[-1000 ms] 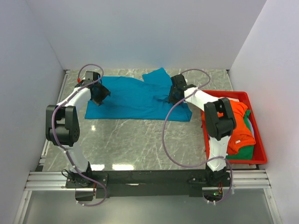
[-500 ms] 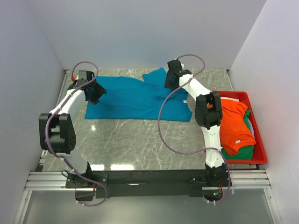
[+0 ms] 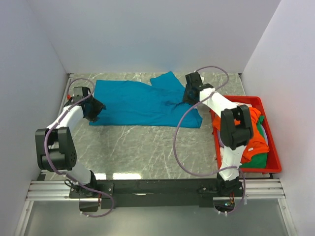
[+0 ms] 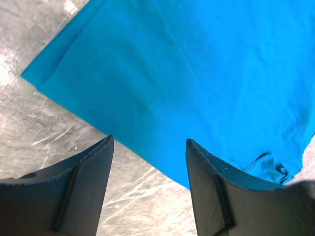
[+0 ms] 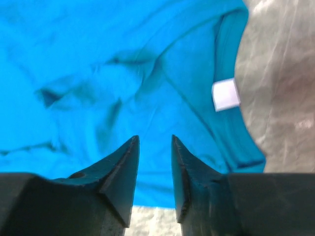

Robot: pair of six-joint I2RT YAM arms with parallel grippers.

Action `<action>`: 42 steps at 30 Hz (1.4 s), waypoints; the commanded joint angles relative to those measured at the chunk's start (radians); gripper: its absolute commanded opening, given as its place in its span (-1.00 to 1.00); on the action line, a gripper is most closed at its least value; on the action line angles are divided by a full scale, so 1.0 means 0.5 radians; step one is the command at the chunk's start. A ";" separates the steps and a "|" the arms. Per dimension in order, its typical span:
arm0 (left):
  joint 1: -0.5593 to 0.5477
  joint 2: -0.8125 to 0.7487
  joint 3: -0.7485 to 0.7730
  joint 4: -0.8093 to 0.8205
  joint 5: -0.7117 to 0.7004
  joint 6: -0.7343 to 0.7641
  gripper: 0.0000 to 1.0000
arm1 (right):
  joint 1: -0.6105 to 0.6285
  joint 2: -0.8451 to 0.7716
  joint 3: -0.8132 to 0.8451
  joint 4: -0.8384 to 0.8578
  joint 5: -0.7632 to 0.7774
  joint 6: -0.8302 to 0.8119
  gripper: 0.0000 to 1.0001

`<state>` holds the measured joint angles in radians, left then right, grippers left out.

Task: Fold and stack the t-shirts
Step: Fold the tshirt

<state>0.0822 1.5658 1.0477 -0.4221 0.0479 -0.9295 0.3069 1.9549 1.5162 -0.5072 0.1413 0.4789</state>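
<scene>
At left, left fingers (image 4: 83, 182) parted and empty over the hem of the teal t-shirt (image 3: 142, 103), partly folded on the worktop (image 3: 147, 147). Right fingers (image 5: 118, 172) narrowly apart, gripping nothing, near its collar. Far right, orange t-shirt (image 3: 256, 142) and green t-shirt (image 3: 261, 158) heaped in the red bin (image 3: 273, 167). Seemingly nothing fully folded yet.

Red bin (image 3: 273, 150) on marble table (image 3: 147, 147)

The left tool (image 4: 148, 141) gapes wide, the right tool (image 5: 155, 138) narrowly.
</scene>
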 commanded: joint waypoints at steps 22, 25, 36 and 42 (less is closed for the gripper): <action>0.087 -0.097 -0.080 0.086 0.091 -0.022 0.31 | -0.015 0.594 0.713 -0.105 -0.086 -0.099 -0.18; 0.093 -0.128 -0.086 0.080 0.101 -0.016 0.32 | -0.040 0.692 0.866 -0.148 -0.105 -0.102 -0.17; 0.219 -0.389 -0.321 0.013 -0.006 -0.015 0.35 | -0.086 0.570 0.840 -0.176 -0.056 -0.105 0.15; 0.262 -0.505 -0.552 0.095 -0.090 -0.083 0.27 | -0.120 0.132 0.426 -0.029 -0.110 0.014 0.18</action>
<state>0.2092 1.3426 0.8097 -0.3981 0.0376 -0.9485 0.2642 2.1975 1.8015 -0.5842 0.0887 0.4496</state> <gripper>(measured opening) 0.643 0.590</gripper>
